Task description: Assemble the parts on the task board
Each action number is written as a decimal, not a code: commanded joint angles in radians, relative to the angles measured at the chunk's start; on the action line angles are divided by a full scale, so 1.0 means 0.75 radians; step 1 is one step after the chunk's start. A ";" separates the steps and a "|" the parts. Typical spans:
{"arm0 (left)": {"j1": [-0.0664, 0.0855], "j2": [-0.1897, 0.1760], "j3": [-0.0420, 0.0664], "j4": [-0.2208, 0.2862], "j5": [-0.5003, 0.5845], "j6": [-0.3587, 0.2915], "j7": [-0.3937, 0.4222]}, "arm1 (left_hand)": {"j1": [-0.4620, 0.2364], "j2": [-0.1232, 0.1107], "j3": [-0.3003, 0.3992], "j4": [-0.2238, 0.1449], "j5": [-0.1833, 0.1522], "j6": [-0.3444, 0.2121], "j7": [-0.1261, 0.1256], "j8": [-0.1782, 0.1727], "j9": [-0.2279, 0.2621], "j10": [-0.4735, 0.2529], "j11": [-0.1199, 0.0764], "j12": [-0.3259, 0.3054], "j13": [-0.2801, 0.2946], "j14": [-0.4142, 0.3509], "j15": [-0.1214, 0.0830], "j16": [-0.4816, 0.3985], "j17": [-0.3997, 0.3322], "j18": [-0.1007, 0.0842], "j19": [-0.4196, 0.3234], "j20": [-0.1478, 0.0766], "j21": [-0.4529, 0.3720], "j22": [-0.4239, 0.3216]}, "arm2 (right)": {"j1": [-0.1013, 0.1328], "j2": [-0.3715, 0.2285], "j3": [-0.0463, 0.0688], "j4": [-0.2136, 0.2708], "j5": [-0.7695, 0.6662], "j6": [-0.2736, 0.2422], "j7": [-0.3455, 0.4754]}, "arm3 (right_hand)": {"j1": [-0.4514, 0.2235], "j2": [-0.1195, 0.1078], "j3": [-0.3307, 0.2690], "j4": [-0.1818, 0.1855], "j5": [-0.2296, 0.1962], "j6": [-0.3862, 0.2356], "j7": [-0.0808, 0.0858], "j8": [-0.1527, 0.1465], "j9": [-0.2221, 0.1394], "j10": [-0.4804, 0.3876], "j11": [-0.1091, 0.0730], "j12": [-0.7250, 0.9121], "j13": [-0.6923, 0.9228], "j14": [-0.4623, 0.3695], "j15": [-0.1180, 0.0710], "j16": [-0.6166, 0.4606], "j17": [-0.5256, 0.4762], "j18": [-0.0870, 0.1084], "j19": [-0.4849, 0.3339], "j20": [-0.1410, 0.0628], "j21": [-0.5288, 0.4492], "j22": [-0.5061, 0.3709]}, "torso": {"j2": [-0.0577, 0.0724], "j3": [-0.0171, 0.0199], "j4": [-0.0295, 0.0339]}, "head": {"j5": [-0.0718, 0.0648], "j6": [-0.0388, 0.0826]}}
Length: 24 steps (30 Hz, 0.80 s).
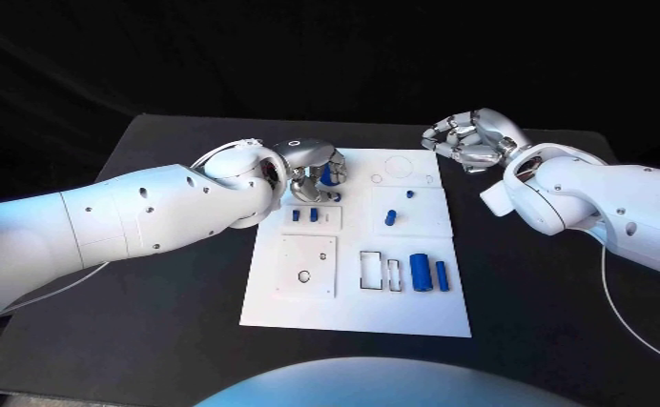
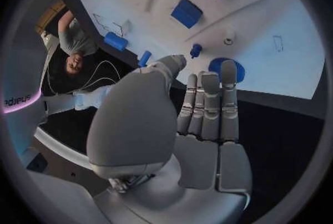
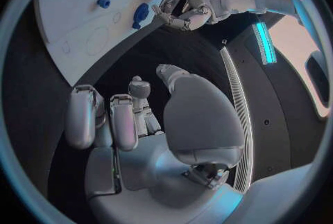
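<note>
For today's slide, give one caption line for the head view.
Left hand hovers over blue parts on the white board; right hand, fingers curled, waits beside it.

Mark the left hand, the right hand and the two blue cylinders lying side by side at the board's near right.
left hand (image 1: 311,165): head view, on the silver fingers over the board's far left.
right hand (image 1: 465,140): head view, on the curled silver fingers.
blue cylinders (image 1: 420,272): head view, on the left one's body.
</note>
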<state>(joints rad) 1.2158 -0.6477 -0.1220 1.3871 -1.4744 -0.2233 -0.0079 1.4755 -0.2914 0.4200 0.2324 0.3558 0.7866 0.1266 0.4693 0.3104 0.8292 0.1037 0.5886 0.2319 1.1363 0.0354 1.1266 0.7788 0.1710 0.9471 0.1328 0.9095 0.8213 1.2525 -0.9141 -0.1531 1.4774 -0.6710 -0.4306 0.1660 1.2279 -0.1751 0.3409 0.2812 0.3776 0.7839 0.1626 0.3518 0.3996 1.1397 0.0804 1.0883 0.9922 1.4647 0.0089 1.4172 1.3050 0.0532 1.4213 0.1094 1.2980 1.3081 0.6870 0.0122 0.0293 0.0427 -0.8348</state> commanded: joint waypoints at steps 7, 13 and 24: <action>-0.001 0.040 0.000 -0.032 -0.091 0.141 -0.014 | 0.012 0.001 0.014 -0.009 -0.001 0.024 0.007 -0.025 -0.018 0.012 0.003 -0.018 -0.021 0.037 0.001 0.051 0.032 0.004 0.043 0.003 0.057 0.057 | -0.001 0.002 0.000 0.004 -0.010 0.011 0.014 | 0.000 0.012 -0.003 -0.004 0.006 -0.010 0.000 0.005 -0.002 -0.001 -0.005 0.003 0.000 0.055 -0.012 -0.008 0.001 0.016 -0.002 -0.005 -0.007 0.130 | -0.002 0.0005 0.0009 | -0.002 -0.002; -0.001 0.058 0.000 -0.047 -0.105 0.186 -0.041 | 0.020 0.003 0.034 -0.017 -0.003 0.055 0.004 -0.036 -0.030 0.040 -0.002 -0.021 -0.038 0.069 -0.003 0.104 0.063 -0.005 0.079 0.001 0.112 0.114 | -0.001 0.002 0.000 0.004 -0.010 0.011 0.014 | 0.005 0.013 -0.003 -0.006 0.008 -0.011 0.000 0.006 -0.002 -0.002 -0.005 0.002 -0.002 0.055 -0.012 -0.009 0.000 0.017 -0.002 -0.005 -0.008 0.130 | -0.002 0.0009 0.0025 | -0.005 -0.003; -0.001 0.082 0.001 -0.064 -0.111 0.224 -0.077 | 0.037 0.010 0.106 -0.042 -0.007 0.093 0.012 -0.053 -0.049 0.079 -0.006 -0.024 -0.058 0.125 -0.007 0.182 0.117 -0.016 0.122 -0.005 0.188 0.190 | -0.001 0.004 0.000 0.005 -0.010 0.013 0.014 | 0.005 0.013 -0.003 -0.006 0.008 -0.011 0.000 0.007 -0.002 -0.003 -0.005 0.002 -0.003 0.055 -0.012 -0.009 0.000 0.016 -0.002 -0.005 -0.007 0.130 | -0.002 0.0007 0.0020 | -0.005 -0.005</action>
<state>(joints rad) 1.2154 -0.5902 -0.1219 1.3387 -1.5456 -0.0909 -0.0489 1.4940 -0.2832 0.4932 0.2011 0.3558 0.8497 0.1362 0.4331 0.2749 0.8797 0.1001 0.5758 0.1893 1.2206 0.0304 1.2590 0.8652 0.1707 1.0295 0.1289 1.0473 0.9605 1.2524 -0.9125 -0.1531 1.4792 -0.6712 -0.4307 0.1674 1.2279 -0.1751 0.3409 0.2812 0.3776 0.7840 0.1626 0.3518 0.3997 1.1398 0.0805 1.0883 0.9912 1.4647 0.0089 1.4172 1.3049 0.0532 1.4212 0.1094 1.2981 1.3078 0.6853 0.0128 0.0314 0.0386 -0.8372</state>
